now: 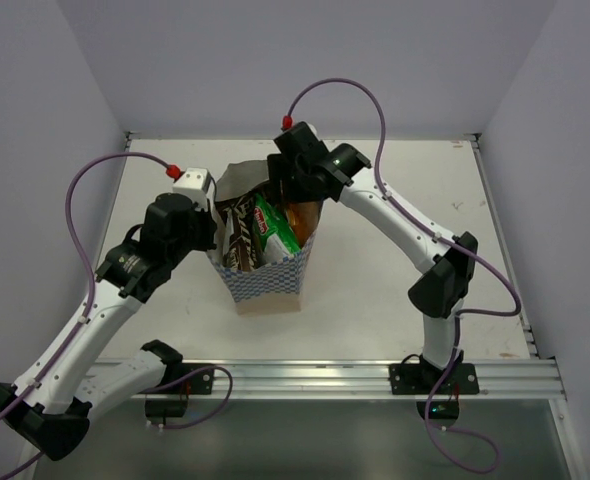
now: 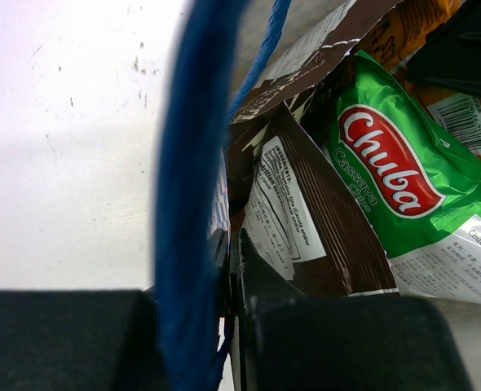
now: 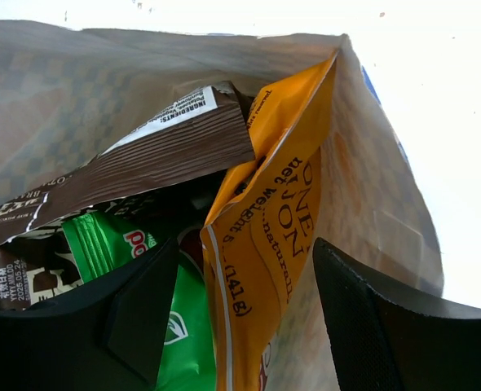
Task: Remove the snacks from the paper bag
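Note:
The paper bag (image 1: 271,284) stands upright in the middle of the table, its mouth wide. Inside it stand an orange packet (image 3: 273,212), a green-and-white packet (image 2: 387,171) and dark brown packets (image 2: 322,236). My left gripper (image 2: 231,244) is shut on the bag's left rim, and the blue cord handle (image 2: 187,163) hangs in front of it. My right gripper (image 3: 244,248) reaches into the bag from the far side. It is open, with one finger on each side of the orange packet's upper edge. The bag's inner wall (image 3: 371,204) lies just beyond the right finger (image 3: 371,326).
A white tabletop (image 1: 395,300) surrounds the bag, closed in by pale walls at the back and sides. A metal rail (image 1: 325,378) runs along the near edge, carrying both arm bases. Purple cables (image 1: 75,200) loop above each arm.

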`<action>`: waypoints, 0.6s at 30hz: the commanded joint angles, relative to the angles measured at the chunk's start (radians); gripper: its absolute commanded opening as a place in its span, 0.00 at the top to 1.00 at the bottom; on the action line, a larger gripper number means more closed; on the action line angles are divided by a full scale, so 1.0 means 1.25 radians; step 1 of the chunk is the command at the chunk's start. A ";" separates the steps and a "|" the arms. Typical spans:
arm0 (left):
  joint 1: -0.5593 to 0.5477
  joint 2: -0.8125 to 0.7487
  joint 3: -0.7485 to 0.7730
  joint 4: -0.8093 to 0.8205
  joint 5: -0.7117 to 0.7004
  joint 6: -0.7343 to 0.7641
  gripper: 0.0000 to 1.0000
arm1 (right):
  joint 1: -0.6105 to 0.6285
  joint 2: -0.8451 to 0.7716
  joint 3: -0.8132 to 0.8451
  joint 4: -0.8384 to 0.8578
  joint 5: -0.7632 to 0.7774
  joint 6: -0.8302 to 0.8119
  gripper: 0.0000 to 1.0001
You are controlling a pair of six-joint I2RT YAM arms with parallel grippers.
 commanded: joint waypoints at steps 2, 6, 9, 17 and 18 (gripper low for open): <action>0.000 0.005 0.018 0.036 -0.014 -0.012 0.90 | 0.001 0.002 -0.004 0.032 -0.024 -0.002 0.31; -0.001 0.006 0.016 0.037 -0.011 -0.014 0.90 | 0.001 0.008 -0.013 0.035 -0.022 -0.002 0.35; -0.001 0.005 0.016 0.039 -0.011 -0.015 0.90 | 0.001 0.018 -0.009 0.035 -0.021 -0.005 0.42; -0.001 0.003 0.015 0.039 -0.005 -0.014 0.90 | 0.000 0.060 0.056 0.004 -0.019 -0.016 0.72; 0.000 0.003 0.016 0.039 -0.001 -0.014 0.90 | 0.001 0.064 0.064 0.001 -0.019 -0.020 0.76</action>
